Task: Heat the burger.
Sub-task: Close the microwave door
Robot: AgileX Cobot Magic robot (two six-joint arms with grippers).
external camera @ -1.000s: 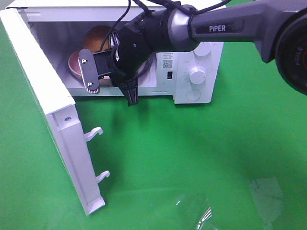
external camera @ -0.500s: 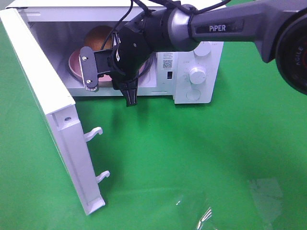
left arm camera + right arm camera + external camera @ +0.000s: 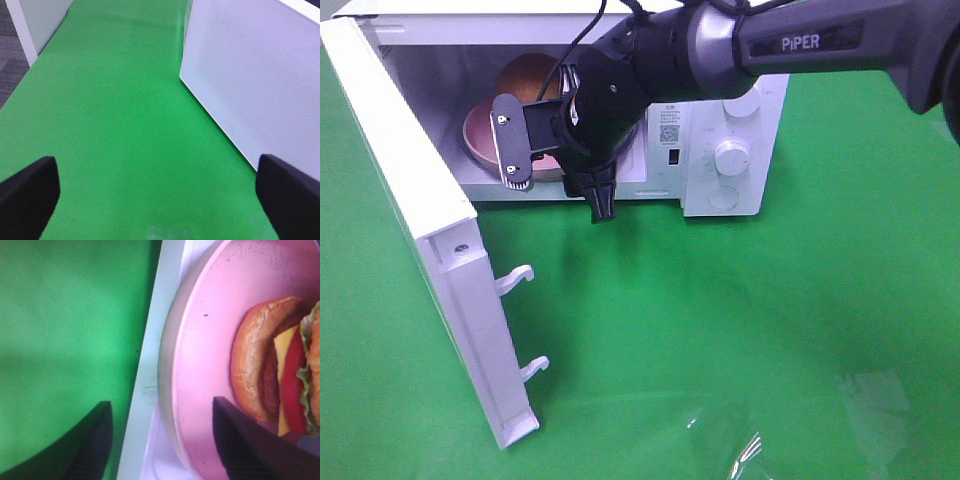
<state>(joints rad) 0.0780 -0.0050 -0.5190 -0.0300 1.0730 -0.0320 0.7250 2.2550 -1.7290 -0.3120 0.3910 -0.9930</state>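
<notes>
Right wrist: burger [image 3: 270, 375] sits on pink plate [image 3: 200, 340] inside microwave [image 3: 720, 190], beyond the right gripper [image 3: 162, 402].
Fingers spread, plate rim between them, burger clear of both. Tan bun, dark patty, cheese, tomato, lettuce. Door [image 3: 410, 190] hangs open; arm [image 3: 720, 45] hides part of plate from above. Left gripper [image 3: 157, 165] spread wide over green mat [image 3: 125, 125], beside door.

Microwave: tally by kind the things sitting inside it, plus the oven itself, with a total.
microwave: 1
pink plate: 1
burger: 1
Total: 3
</notes>
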